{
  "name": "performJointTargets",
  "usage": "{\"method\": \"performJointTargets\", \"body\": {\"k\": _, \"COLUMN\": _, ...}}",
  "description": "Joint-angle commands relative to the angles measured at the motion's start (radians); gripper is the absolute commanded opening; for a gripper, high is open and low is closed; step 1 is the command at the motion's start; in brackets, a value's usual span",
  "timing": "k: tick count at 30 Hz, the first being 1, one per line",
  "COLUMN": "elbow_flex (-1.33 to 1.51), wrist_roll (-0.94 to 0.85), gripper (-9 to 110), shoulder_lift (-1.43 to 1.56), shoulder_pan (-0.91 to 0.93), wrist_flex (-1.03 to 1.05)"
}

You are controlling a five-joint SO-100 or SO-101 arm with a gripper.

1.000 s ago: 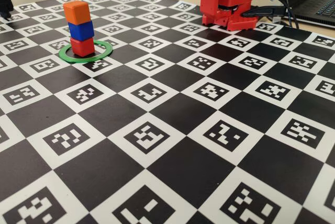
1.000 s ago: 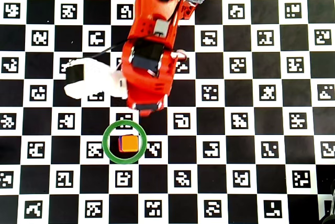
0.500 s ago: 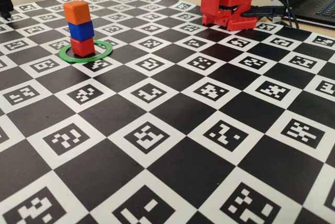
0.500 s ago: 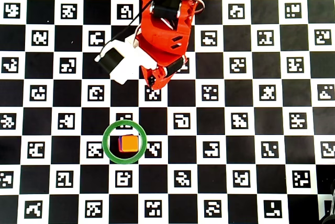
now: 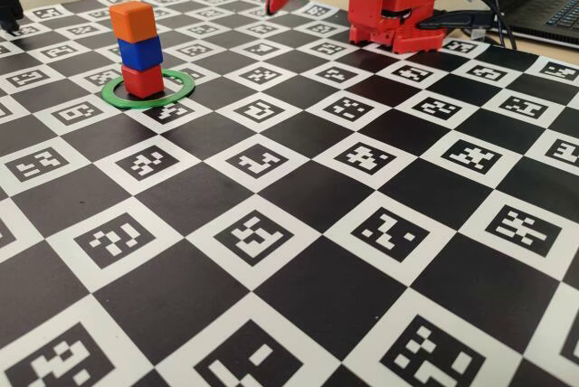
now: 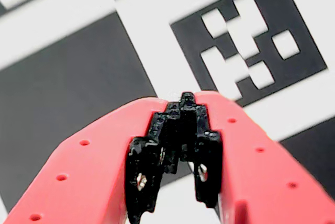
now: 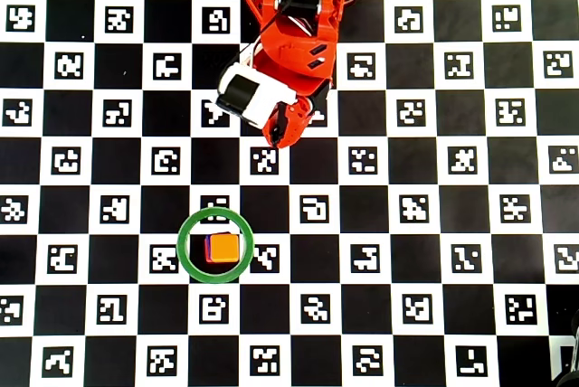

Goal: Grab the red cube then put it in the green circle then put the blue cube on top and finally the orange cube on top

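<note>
While the fixed view shows only the red tip of the gripper dropping in from the top edge, it gives the stack plainly: the red cube sits inside the green circle, the blue cube rests on it, and the orange cube tops the pile, each slightly twisted against the one below. The gripper hangs well apart from the green circle, to its right and farther back, near the arm's red base on the checkerboard mat.

Seen from the wrist, the gripper points at the mat with its two red fingers pressed together at the black tips, nothing between them.

From overhead, the gripper lies above the green circle in the picture and a little to its right, clear of it. Only the orange cube shows inside the green circle, with slivers of colour at its left edge.
</note>
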Motion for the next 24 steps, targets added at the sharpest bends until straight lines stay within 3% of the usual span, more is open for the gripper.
{"method": "performJointTargets", "body": {"k": 1, "elbow_flex": 0.078, "wrist_roll": -0.040, "gripper": -6, "shoulder_lift": 0.118, "shoulder_pan": -0.002, "wrist_flex": -0.029}}
{"method": "performJointTargets", "body": {"k": 15, "elbow_flex": 0.321, "wrist_roll": -0.147, "gripper": -6, "shoulder_lift": 0.322, "shoulder_pan": -0.038, "wrist_flex": 0.095}}
{"method": "performJointTargets", "body": {"k": 24, "elbow_flex": 0.334, "wrist_roll": -0.250, "gripper": -6, "shoulder_lift": 0.391, "shoulder_pan": -0.089, "wrist_flex": 0.305}}
